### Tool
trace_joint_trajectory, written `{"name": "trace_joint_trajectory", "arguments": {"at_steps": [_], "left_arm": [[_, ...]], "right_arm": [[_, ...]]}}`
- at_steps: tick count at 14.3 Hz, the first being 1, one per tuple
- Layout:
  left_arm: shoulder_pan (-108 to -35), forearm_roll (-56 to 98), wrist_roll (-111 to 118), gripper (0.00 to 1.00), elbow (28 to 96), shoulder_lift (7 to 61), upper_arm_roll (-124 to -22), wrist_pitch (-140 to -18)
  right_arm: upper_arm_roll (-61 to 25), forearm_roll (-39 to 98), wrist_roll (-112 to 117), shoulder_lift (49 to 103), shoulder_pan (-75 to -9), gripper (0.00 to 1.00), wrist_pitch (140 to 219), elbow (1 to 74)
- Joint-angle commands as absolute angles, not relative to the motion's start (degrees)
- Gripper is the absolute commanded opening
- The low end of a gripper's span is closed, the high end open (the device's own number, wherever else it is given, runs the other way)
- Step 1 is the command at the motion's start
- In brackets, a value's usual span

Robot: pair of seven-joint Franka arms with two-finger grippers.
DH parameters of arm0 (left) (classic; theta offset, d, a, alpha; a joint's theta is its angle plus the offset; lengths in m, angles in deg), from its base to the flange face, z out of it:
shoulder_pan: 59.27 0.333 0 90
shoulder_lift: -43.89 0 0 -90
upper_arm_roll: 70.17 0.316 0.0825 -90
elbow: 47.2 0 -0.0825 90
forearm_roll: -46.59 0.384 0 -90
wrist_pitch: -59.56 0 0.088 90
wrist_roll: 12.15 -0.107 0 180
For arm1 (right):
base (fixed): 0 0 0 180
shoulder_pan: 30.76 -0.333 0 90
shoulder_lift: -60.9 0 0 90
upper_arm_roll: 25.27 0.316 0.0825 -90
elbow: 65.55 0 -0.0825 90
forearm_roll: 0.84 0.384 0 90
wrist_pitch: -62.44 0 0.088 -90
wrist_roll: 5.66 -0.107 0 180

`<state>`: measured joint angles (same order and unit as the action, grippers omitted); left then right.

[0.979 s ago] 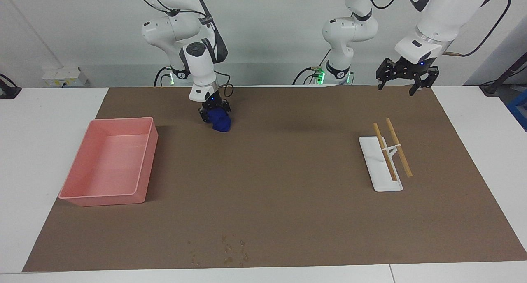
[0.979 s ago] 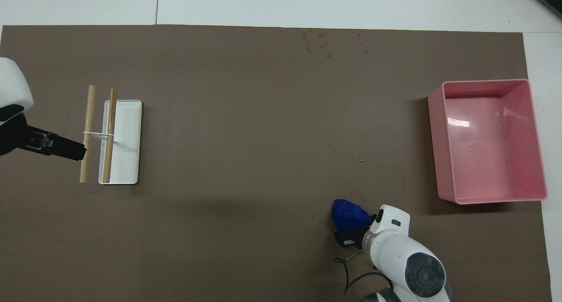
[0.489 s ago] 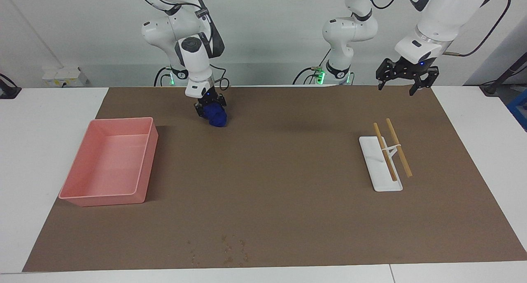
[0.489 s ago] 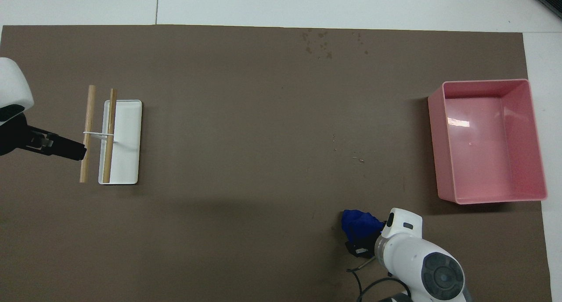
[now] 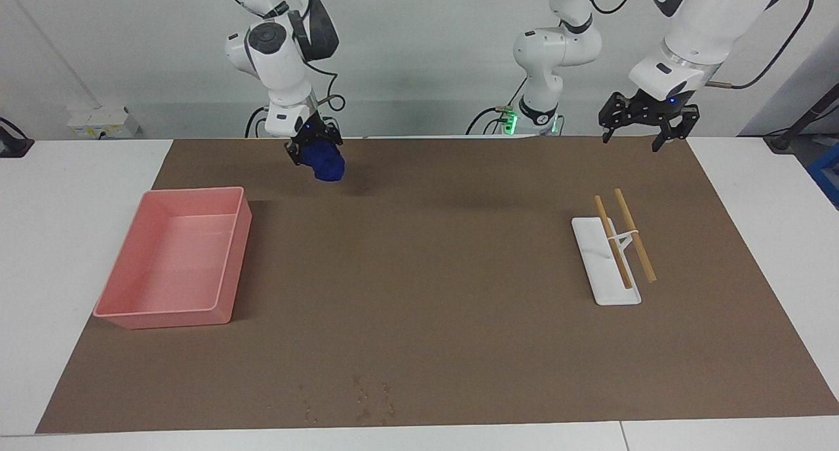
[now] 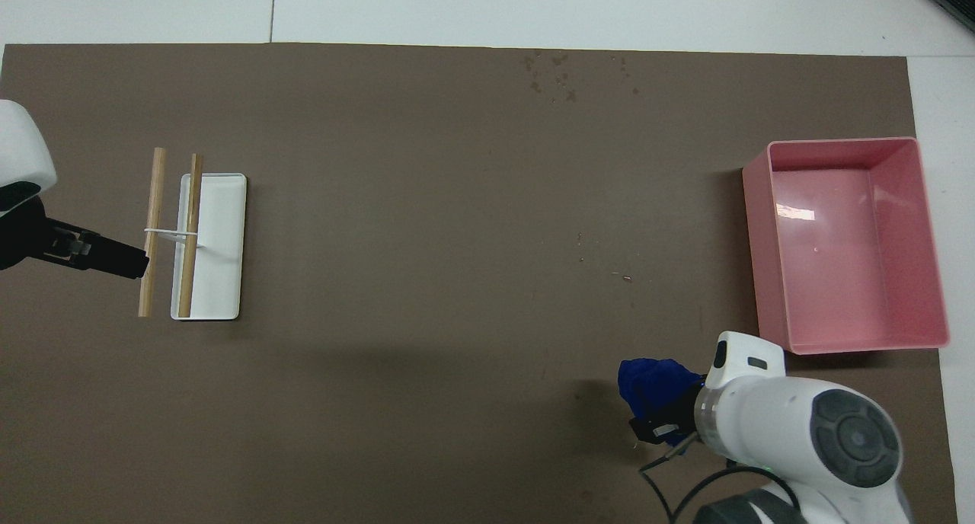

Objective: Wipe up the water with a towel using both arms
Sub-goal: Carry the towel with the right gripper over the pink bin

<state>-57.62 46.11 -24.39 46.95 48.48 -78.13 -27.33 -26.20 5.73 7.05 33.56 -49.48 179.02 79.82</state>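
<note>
The towel point(image 5: 326, 164), clenched in the right gripper point(image 5: 313, 151), is being lifted higher than before over the mat's point(image 5: 432, 320) robot-side edge, while the left gripper point(image 5: 645, 133) is being kept waiting, released, and the water drops point(image 5: 359, 398) by the mat's outer edge are still not being wiped.

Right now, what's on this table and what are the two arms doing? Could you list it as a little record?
towel: blue lump, held up off the brown mat
right gripper: shut on the towel, over the mat's edge nearest the robots
left gripper: open, waits in the air, holding nothing
water drops: on the mat's edge farthest from the robots, unwiped
pink tray: empty, at the right arm's end
white tray: two wooden sticks are held up above it by a white bracket
</note>
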Motion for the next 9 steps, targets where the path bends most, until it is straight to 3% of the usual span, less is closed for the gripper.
{"name": "trace_joint_trajectory", "arguments": {"at_steps": [1,9], "left_arm": [[-57.9,47.3,-24.9,1.00,48.2,50.0,-77.7,-27.9],[-58.2,47.3,-24.8,1.00,48.2,50.0,-77.8,-28.0]], "right_arm": [[-26.2,5.0,7.4,33.9,-49.1,0.00,176.4,76.1],[-26.2,5.1,6.8,34.7,-49.0,0.00,175.7,73.5]]}}
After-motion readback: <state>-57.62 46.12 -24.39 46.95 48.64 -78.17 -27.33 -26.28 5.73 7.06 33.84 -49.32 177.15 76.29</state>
